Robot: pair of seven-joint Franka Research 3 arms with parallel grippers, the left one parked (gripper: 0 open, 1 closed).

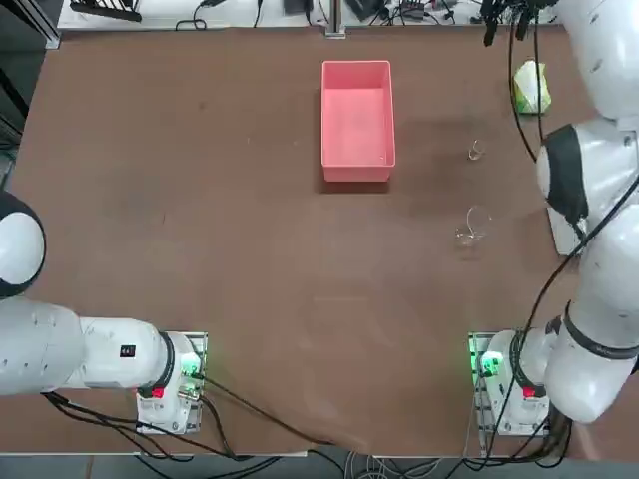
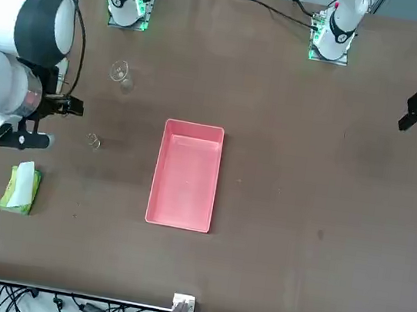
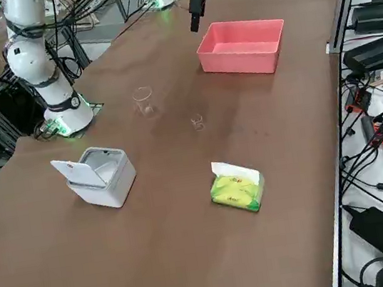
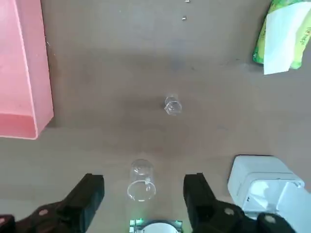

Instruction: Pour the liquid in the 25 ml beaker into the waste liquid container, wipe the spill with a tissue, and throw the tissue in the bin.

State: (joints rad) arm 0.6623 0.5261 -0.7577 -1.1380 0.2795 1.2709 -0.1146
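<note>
Brown worktop (image 1: 200, 200), everything placed here against the pink tray (image 1: 357, 120).

Tray: near the far edge, about mid-width, long side running away from the arm bases, nothing visible inside.

Bin (image 3: 101, 176): well apart from the tray, near the right arm's base, lid flipped up, a pale grey-white box.

Tissue pack (image 3: 236, 189): yellow-green, well away from the tray toward the right edge, a white sheet sticking out of its top.

Larger beaker (image 1: 473, 226): clear glass, upright, off the tray's right and nearer the bases.

25 ml beaker (image 1: 477, 151): tiny, clear, upright, right of the tray's near end, between tray and pack; contents too small to tell.

Right gripper (image 4: 145, 194): raised above the worktop, well off the tray's right, released with fingers (image 4: 87, 194) spread wide, grasping nothing; larger beaker seen between them below, small beaker beyond.
</note>
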